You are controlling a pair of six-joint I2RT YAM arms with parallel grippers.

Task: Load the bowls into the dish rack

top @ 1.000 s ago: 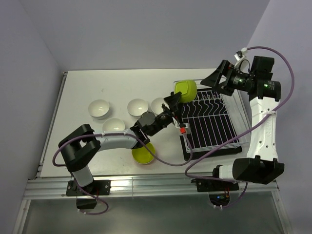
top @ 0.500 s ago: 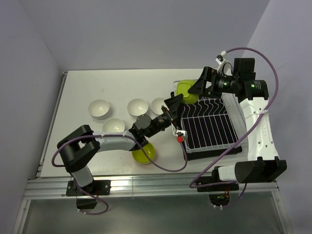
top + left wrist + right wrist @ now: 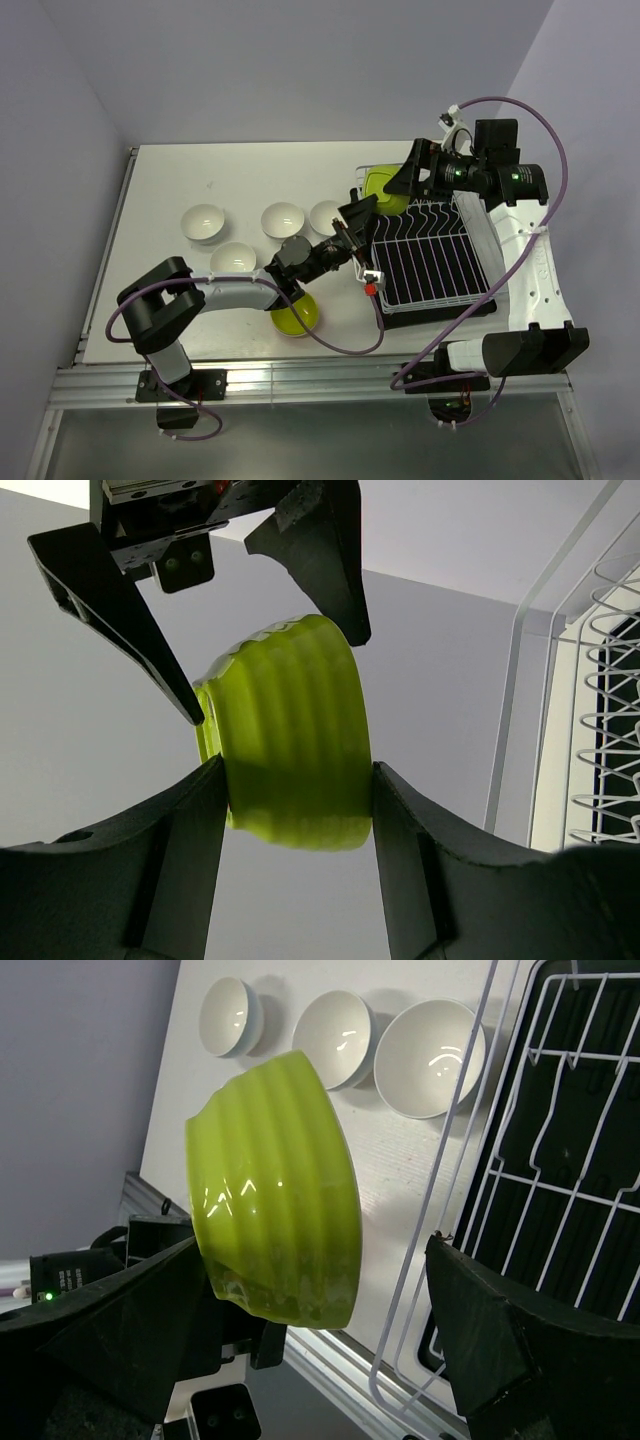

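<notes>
Four white bowls on white tabletop, pale lavender walls behind.

No text, label, brand or number can be read in any of the views. The small red-and-white tag hanging from the left arm, just beside the white wire dish rack, is too small to show any print. The green indicator light on a black arm housing is a plain glow with no sign on it
</notes>
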